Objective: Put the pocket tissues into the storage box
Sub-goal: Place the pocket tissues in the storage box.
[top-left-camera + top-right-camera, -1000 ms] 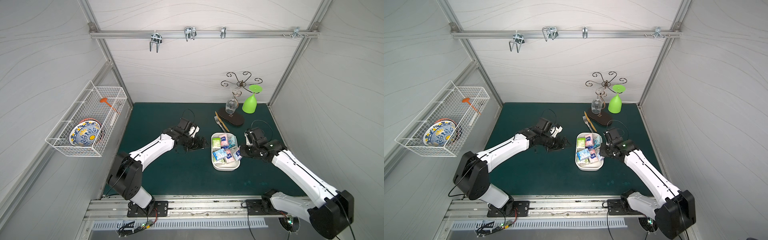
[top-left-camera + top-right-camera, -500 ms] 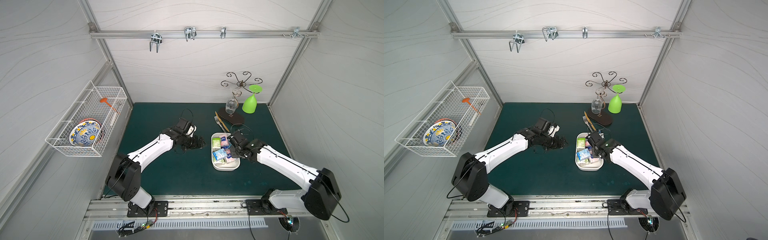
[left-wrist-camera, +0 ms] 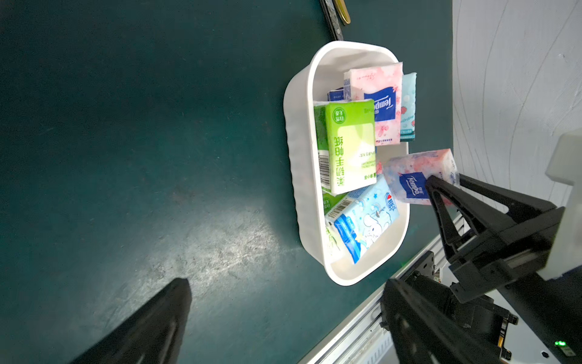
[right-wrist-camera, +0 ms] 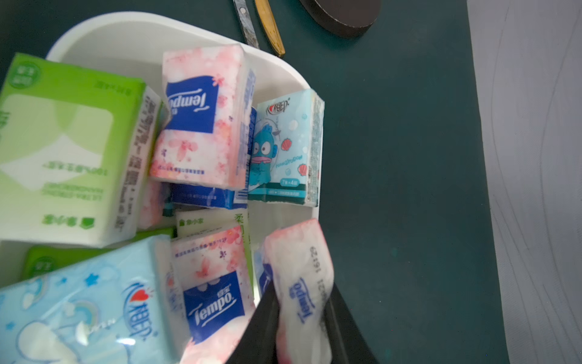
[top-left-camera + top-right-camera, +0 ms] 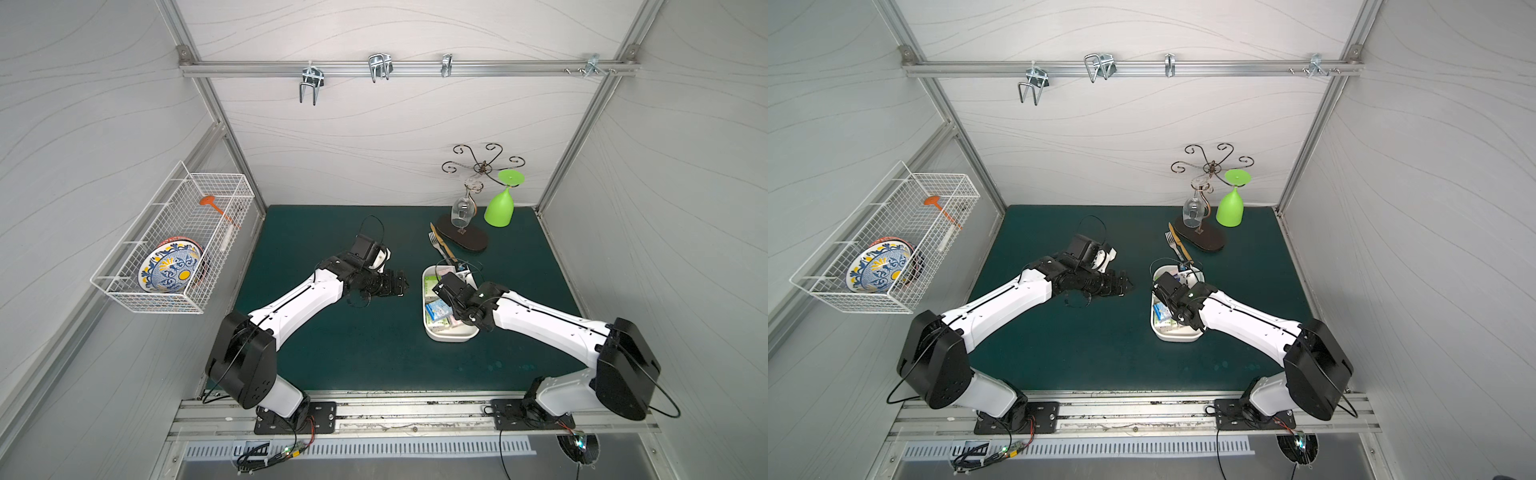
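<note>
The white storage box (image 5: 428,328) (image 3: 291,151) sits on the green mat with several pocket tissues in it: a green pack (image 3: 346,145), a pink Tempo pack (image 4: 201,119), a teal pack (image 4: 283,148) and a light blue pack (image 3: 362,220). My right gripper (image 4: 300,302) (image 5: 453,297) is shut on another pink Tempo pack (image 4: 302,277) (image 3: 415,173), held on edge just above the box's right rim. My left gripper (image 5: 395,284) (image 3: 286,293) hangs open and empty over the mat, left of the box.
A fork and a knife (image 5: 440,245) lie just behind the box. Behind them stands a glass rack on a dark base (image 5: 463,237) with a clear glass and a green glass (image 5: 500,208). A wire basket (image 5: 174,241) with a plate hangs on the left wall.
My right gripper has turned at the box's right rim, carrying the pink pack. The left arm has barely moved.
</note>
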{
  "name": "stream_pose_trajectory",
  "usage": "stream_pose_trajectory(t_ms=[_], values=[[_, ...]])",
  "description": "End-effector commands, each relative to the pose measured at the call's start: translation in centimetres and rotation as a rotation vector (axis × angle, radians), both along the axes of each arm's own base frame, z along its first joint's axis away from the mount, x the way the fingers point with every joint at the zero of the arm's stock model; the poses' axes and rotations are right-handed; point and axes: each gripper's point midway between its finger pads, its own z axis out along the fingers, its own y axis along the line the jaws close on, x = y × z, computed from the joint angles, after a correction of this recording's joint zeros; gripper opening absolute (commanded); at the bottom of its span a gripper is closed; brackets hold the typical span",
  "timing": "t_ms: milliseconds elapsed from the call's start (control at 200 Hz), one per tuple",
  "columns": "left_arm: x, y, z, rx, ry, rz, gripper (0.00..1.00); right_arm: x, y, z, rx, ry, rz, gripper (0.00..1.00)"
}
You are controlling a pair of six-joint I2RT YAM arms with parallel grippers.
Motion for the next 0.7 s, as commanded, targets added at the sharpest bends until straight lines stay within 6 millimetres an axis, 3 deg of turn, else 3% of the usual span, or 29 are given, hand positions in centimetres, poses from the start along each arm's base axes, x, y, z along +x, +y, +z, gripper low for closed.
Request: stream_pose_trajectory(t_ms=[0,195,300,390,490,695], values=[[0.1,0.3,0.8,0.003,-0.031,-0.005,0.99,0.2,-0.5,0.8,-0.042,-0.028,-0.005,0.26],[0.1,0.4,1.1,0.005,-0.041,-0.002,1.00,-0.2,0.0,-0.8,-0.042,0.016,-0.012,0.27],[0.2,1.0,1.2,0.034,-0.063,0.008,1.00,-0.1,0.6,-1.1,-0.035,0.032,0.009,0.32],[0.6,2.1,1.6,0.089,-0.105,0.034,1.00,-0.1,0.9,-1.2,-0.025,0.041,0.018,0.45],[1.1,3.5,2.5,0.136,-0.166,0.067,1.00,-0.2,1.3,-0.9,0.013,0.046,0.032,0.69],[2.4,6.5,4.2,0.186,-0.248,0.163,1.00,0.0,0.9,2.4,0.113,-0.013,0.022,0.76]])
